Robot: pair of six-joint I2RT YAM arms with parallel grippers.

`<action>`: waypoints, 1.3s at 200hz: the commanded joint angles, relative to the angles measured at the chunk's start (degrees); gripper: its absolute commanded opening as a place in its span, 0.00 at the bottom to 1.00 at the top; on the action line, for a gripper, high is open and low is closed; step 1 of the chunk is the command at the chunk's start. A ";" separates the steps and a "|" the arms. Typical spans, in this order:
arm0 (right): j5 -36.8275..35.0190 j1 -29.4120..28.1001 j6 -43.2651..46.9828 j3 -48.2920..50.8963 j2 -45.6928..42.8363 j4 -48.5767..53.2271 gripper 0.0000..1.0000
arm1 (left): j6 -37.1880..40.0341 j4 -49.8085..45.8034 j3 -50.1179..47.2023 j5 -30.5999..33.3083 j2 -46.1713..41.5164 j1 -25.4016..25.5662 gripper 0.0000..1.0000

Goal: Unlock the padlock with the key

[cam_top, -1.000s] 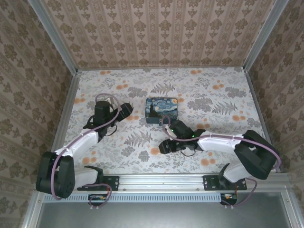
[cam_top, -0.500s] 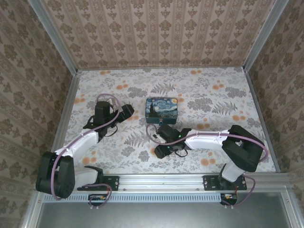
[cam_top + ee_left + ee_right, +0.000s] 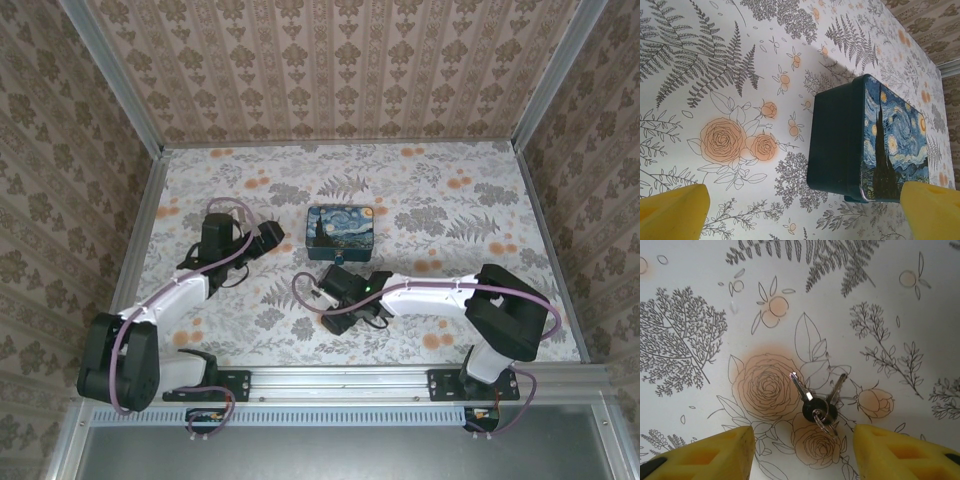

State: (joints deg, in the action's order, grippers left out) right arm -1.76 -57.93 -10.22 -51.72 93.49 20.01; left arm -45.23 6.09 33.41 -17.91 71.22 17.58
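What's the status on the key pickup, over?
Right gripper open, hovering over the keys. Left gripper open, facing the blue tin. Keys lying flat on their ring, nothing blocking them.

I get bright, even, diffuse light in every view, with faint, soft shadows. The keys (image 3: 812, 409) read sharp mid-frame; the tin's (image 3: 837, 145) side wall looks dark.
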 commanded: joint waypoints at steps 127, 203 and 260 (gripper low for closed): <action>-0.25 0.68 2.24 0.16 5.52 -1.14 0.35 | -1.05 0.78 2.07 -0.81 0.59 0.69 1.00; 8.97 6.66 -2.63 3.62 -3.03 -5.07 0.00 | 2.46 -2.89 5.23 0.14 1.24 1.50 1.00; 22.46 15.85 -13.00 5.03 -12.72 -13.90 0.00 | -1.35 -2.24 7.88 5.15 1.00 6.94 1.00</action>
State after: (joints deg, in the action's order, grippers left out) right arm 12.93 -44.23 -16.78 -47.11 84.40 11.73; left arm -44.56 4.93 37.95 -13.63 72.25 23.42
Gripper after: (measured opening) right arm 0.067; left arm 0.989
